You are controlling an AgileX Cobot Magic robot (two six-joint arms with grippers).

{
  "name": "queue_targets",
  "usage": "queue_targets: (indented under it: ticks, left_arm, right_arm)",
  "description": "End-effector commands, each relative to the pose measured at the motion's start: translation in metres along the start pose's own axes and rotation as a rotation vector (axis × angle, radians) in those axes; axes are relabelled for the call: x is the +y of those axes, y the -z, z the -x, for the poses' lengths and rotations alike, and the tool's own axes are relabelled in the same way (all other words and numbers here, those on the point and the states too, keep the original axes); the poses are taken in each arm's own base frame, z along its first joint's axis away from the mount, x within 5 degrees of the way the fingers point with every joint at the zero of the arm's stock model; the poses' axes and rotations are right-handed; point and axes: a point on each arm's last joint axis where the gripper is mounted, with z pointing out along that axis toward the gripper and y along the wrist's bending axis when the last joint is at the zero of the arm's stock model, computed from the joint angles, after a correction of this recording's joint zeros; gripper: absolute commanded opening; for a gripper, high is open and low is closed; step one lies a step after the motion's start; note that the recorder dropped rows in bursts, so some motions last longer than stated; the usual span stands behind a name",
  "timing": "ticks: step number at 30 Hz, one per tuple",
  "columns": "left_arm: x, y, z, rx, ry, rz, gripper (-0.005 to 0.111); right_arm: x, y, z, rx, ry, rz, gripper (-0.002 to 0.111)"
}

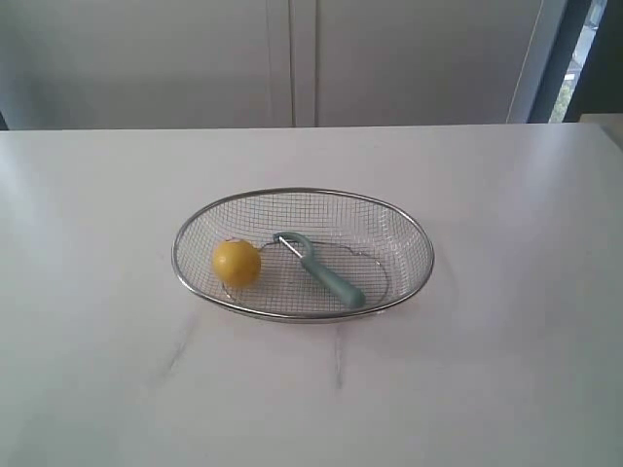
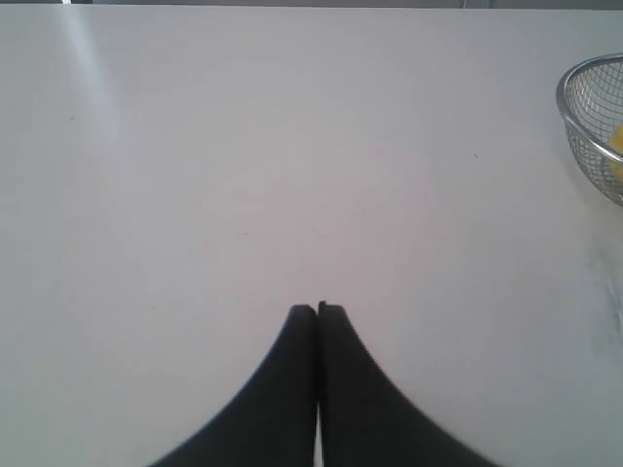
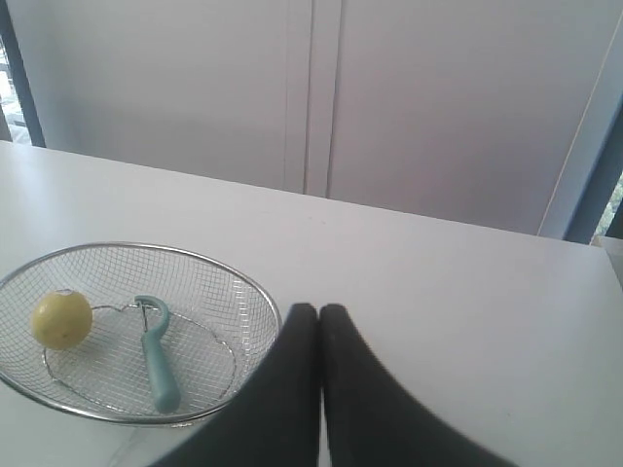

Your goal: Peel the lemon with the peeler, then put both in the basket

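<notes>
Left fingers point(image 2: 287, 389) and right fingers point(image 3: 287, 389) sit closed, empty, apart from basket point(image 1: 302, 193) holding lemon point(image 1: 237, 263) and peeler point(image 1: 321, 269).

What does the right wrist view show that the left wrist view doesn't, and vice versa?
Only the right wrist view: the pale teal plastic-handled peeler lying in the silver wire-mesh oval basket, the shut right gripper, pale cabinet doors behind. Only the left wrist view: the shut left gripper. Both: the white table, that basket's rim and the small round yellow lemon, a mere sliver in the left view.
</notes>
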Motion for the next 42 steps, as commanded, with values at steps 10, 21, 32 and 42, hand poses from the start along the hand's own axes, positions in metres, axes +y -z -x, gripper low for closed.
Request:
queue_targets:
  ticks: [10,21,32,42]
  left_arm:
    - [-0.005,0.000,-0.001,0.000,-0.012,-0.086,0.000]
    - [-0.005,0.000,-0.001,0.000,-0.014,-0.093,0.000]
    - [-0.005,0.000,-0.001,0.000,-0.014,-0.093,0.000]
    - [-0.005,0.000,-0.001,0.000,-0.014,-0.093,0.000]
  right_arm:
    - [0.000,0.000,-0.001,-0.004,-0.007,-0.006,0.000]
    - [0.000,0.000,-0.001,-0.004,-0.007,-0.006,0.000]
    - [-0.012,0.009,-0.005,-0.028,-0.054,-0.155,0.000]
    - [-0.016,0.032,-0.054,-0.373,-0.414,-0.482,0.000]
